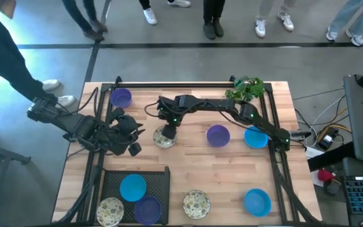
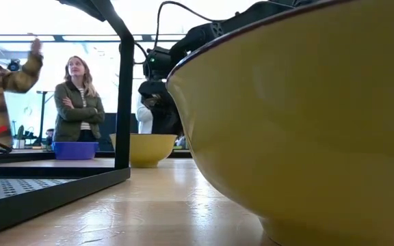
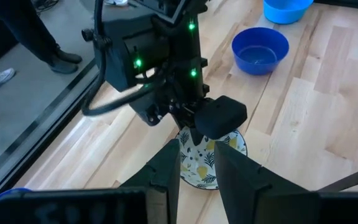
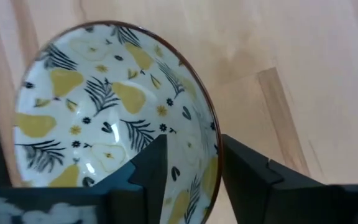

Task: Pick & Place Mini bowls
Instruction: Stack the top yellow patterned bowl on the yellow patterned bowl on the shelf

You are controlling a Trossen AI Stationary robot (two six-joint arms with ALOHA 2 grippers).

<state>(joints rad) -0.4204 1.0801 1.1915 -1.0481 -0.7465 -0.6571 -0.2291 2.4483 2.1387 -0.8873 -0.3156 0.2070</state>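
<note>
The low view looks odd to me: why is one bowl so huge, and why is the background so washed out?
In the low view, a yellow bowl sits right by the lens, so it fills the picture. Bright windows behind blow out the background, leaving the people dim. In the right wrist view, the pear-patterned bowl is evenly lit, with a small glare spot inside.
</note>
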